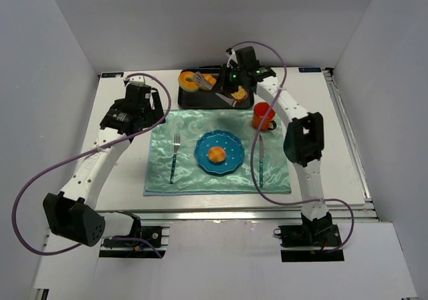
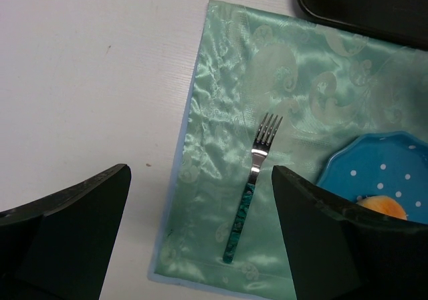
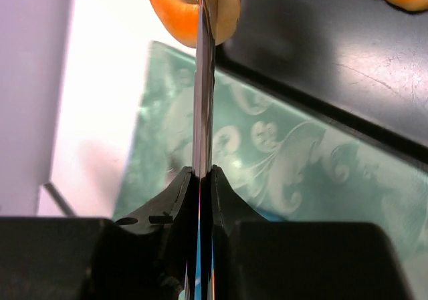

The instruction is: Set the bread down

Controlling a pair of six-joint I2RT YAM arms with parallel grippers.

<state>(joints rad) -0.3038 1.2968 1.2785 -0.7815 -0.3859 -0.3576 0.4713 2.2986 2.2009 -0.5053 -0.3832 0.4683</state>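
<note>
plate (image 1: 202, 146): 1 bread roll (image 1: 216, 154) on it | left gripper (image 2: 200, 173): fingers wide apart above placemat (image 2: 221, 113) edge, holding nothing | right gripper (image 3: 200, 176): fingers clamped on metal tongs (image 3: 202, 79) pinching bread piece (image 3: 175, 9) at left end of black tray (image 3: 321, 59)

The placemat (image 2: 221, 113) is glossy satin-like cloth, the fork (image 2: 257, 160) and utensil (image 3: 204, 79) polished metal, the tray (image 3: 321, 53) smooth.

Nothing readable here, honestly: no legible text, brand or number on anything. The small blue strips (image 1: 309, 69) at the white table's (image 1: 341, 153) far edge are too tiny to make out.
</note>
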